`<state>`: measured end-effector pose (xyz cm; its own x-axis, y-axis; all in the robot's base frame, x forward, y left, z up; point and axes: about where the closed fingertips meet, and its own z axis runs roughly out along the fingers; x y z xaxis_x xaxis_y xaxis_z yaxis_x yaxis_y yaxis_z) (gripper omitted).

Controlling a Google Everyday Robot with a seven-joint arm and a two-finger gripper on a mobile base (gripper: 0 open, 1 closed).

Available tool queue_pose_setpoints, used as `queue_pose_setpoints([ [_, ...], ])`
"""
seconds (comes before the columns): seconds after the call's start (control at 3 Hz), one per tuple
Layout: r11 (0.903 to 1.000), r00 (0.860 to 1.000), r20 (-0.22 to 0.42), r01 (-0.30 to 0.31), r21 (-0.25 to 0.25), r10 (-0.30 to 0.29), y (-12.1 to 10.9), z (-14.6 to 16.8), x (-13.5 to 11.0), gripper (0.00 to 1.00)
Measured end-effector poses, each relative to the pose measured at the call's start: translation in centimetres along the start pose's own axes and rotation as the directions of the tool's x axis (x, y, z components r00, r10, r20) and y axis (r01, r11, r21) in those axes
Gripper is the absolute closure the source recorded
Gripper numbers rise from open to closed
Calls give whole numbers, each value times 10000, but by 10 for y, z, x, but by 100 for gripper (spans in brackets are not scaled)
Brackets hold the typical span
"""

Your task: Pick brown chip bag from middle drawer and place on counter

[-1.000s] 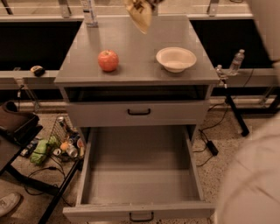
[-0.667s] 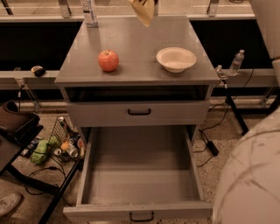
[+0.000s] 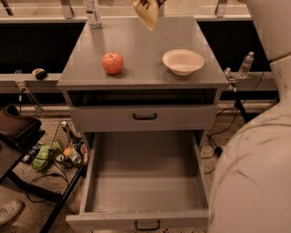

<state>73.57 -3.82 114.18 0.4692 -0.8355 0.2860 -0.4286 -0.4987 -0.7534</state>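
Observation:
The brown chip bag hangs in the air over the back of the counter, cut off by the top edge of the camera view. My gripper is out of view above the top edge, shut on the bag's upper end. The middle drawer is pulled fully out below, its grey floor bare. Its black handle is at the front bottom edge.
A red apple and a white bowl sit on the counter. A closed drawer front lies above the open one. My white body fills the right side. Clutter lies on the floor left. A bottle stands at the right.
The chip bag has stayed at about the same height. The apple, bowl and drawer have not moved.

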Motion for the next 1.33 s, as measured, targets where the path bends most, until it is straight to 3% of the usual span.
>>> queue_pose_setpoints([
  [0.67,9980,9961,-877,30,626,25,-2,78,62,100],
  [1.0,9936,9909,-1314,-144,1122,292,-1,106,89,100],
  [1.33,9888,9883,-1325,-571,1376,755,8,133,100,100],
])
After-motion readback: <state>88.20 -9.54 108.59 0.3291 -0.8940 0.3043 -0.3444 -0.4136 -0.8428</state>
